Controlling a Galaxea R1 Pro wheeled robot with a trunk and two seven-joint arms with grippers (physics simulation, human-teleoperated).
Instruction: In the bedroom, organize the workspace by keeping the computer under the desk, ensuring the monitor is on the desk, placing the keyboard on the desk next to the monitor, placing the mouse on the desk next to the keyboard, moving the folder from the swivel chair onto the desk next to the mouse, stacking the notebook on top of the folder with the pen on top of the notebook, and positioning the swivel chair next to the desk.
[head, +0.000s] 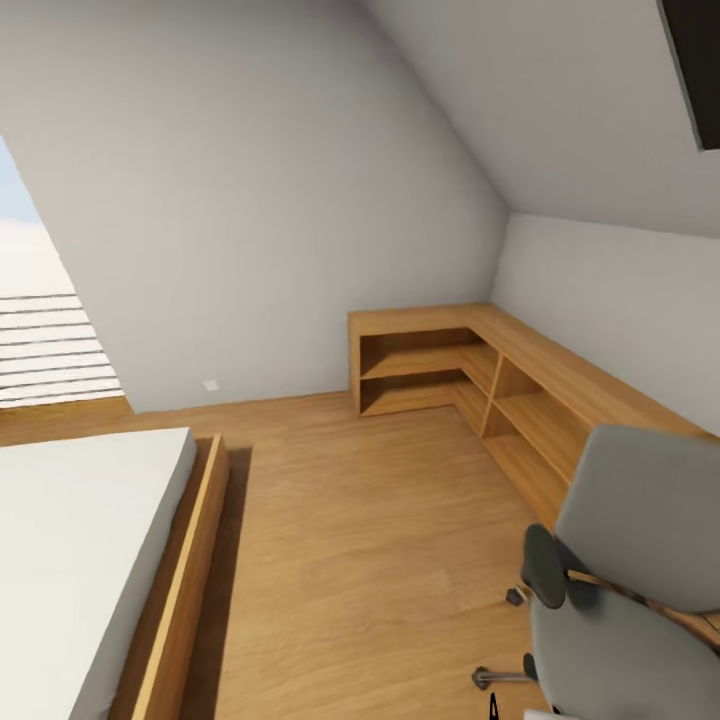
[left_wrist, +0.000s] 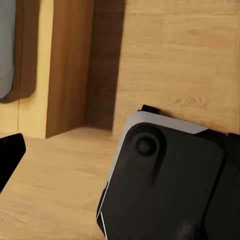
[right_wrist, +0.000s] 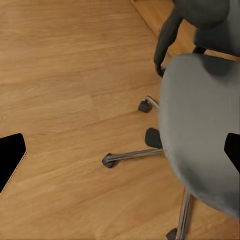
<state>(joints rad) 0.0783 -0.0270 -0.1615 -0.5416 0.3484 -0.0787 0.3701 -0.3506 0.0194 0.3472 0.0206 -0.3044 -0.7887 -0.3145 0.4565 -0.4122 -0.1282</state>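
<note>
While the swivel chair (head: 640, 590) stands by the shelf (head: 470, 370), it should roll easily. Push its stiff backrest; both claws are open and empty.

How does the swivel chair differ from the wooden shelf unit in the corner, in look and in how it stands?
The swivel chair is grey and padded; the shelf unit is bare light wood. The chair stands free on a chrome castor base; the unit runs along both walls, L-shaped. Both rest on the wooden floor.

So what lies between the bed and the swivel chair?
Bare wooden floor in the head view; nothing rests on it between the bed and the swivel chair.
</note>
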